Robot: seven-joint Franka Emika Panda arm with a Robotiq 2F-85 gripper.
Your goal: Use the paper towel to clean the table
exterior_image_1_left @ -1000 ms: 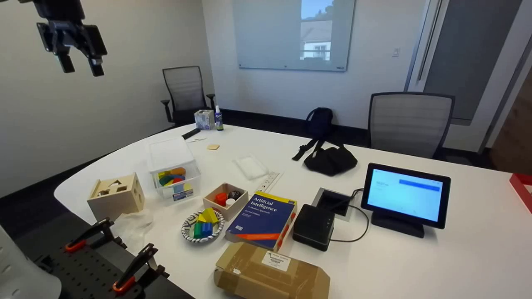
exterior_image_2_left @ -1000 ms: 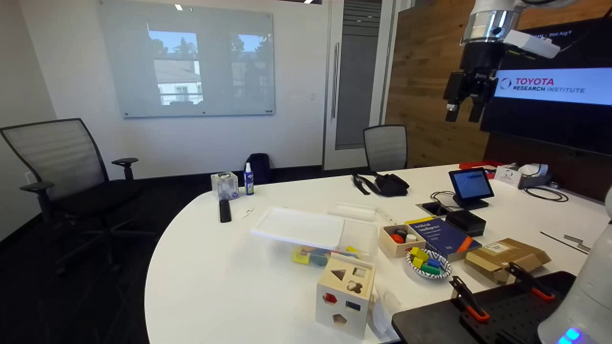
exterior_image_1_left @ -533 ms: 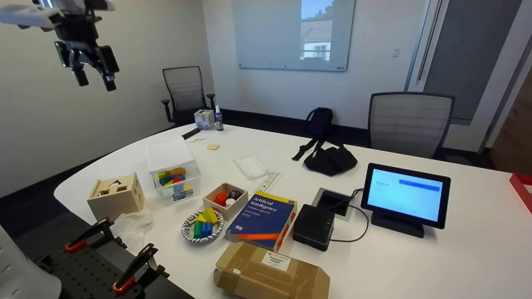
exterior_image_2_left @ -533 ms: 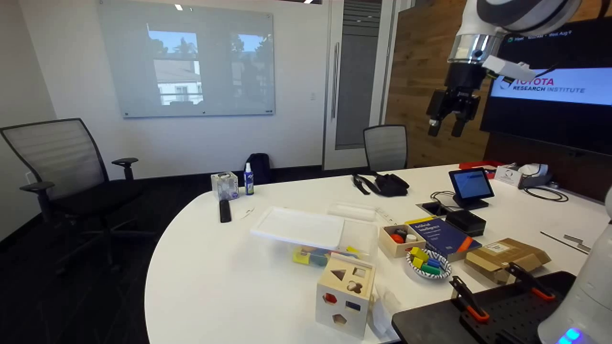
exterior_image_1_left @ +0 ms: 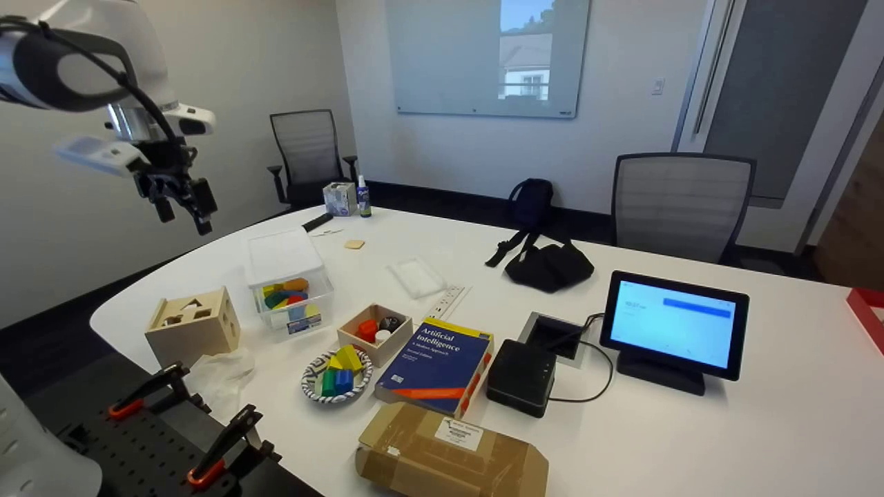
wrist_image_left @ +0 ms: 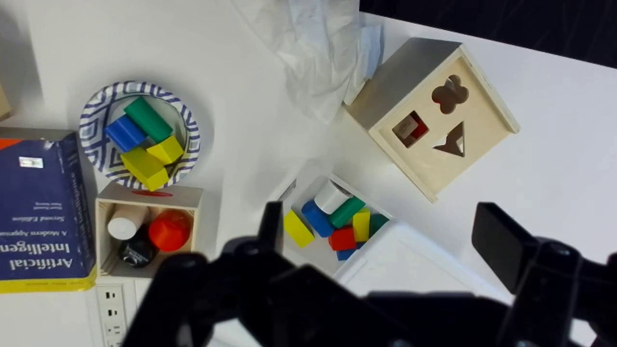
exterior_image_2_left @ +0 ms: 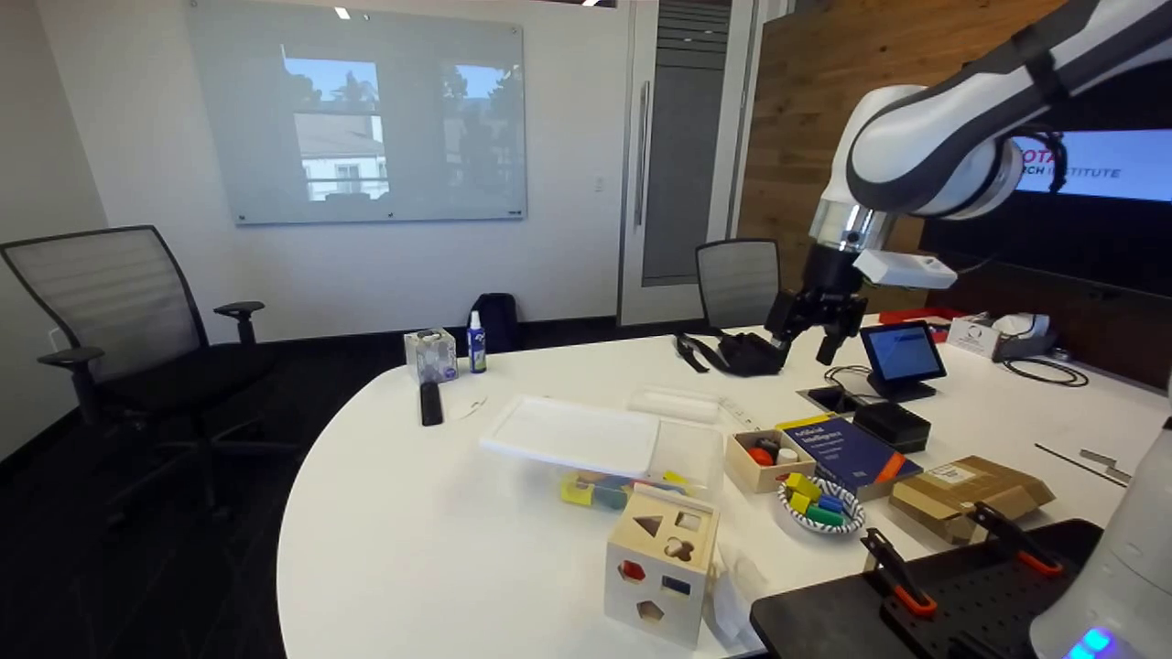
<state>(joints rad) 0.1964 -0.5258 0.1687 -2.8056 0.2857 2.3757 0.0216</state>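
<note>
You are holding the gripper (exterior_image_1_left: 184,221) over the table (exterior_image_2_left: 394,549), pointing down, its fingers (wrist_image_left: 499,241) standing wide apart. Below it, a lidded clear bin (wrist_image_left: 409,262) with coloured blocks (wrist_image_left: 342,238) is showing between the fingertips in the wrist view. The paper towel (wrist_image_left: 318,58) is lying crumpled on the table, below your gripper and well apart from its fingers, just beside the wooden shape box (wrist_image_left: 436,127).

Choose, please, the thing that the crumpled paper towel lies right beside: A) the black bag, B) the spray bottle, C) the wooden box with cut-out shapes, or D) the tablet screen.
C: the wrist view shows the paper towel right beside the wooden box with cut-out shapes, as do both exterior views.
</note>
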